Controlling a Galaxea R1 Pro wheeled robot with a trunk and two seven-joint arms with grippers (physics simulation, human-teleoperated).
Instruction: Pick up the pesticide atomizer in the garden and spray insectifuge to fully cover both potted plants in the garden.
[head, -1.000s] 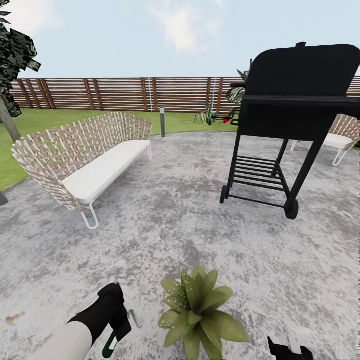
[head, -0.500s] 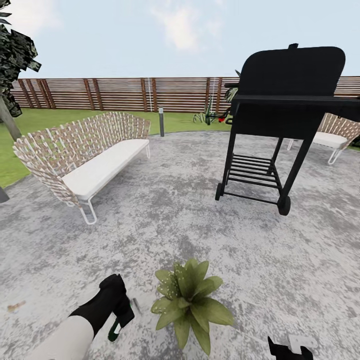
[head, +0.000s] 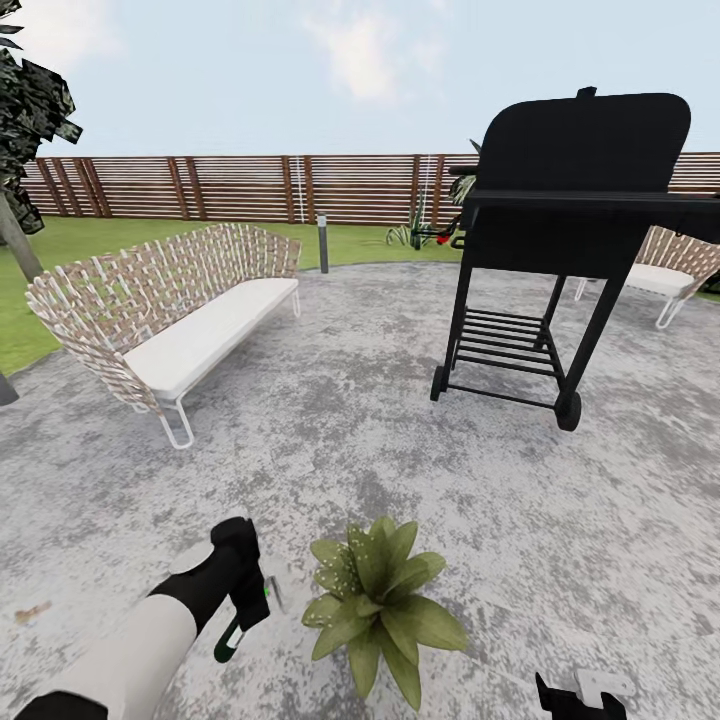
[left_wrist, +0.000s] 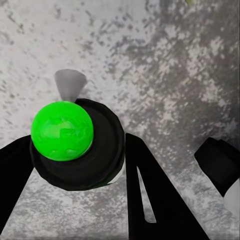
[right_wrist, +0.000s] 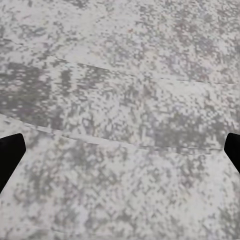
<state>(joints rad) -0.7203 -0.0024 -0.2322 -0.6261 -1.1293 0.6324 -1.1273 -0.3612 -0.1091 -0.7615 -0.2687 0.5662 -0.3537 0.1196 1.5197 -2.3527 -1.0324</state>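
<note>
- While the left claw (head: 243, 600) is clamped on the pesticide atomizer (head: 232, 636), the bottle hangs tilted over the grey paving (head: 350, 430), just beside the potted plant (head: 381, 600).
- From the left wrist camera, the bottle (left_wrist: 75, 145) sits snug between the two black fingers (left_wrist: 150, 195), and a bright green round part faces the camera.
- That potted plant stands near the front edge of the paving, close to the robot. Some leaves on the side nearest the bottle carry tiny white specks, which look like insectifuge (head: 335, 580). The leaves on the far side look plain green.
- Only a bit of the right claw (head: 578, 697) pokes in at the bottom of the head camera's picture. Its black tips sit far apart at the two sides of the right wrist camera's picture, so it is open and holds nothing.
- A wicker sofa (head: 165, 320) stands at the left edge of the paving, and a black grill (head: 560, 230) stands toward the right side.
- What could go wrong:
  - The spray head may not point at the leaves, so the mist would land on the paving.
  - The far leaves could stay dry if the bottle stays on this one side.
  - The bottle hangs at a slant, so it could slip if the hold gets loose.
  - The arm is very close to the plant and could bump it.
  - I see just one potted plant here, so the other one could be forgotten.
</note>
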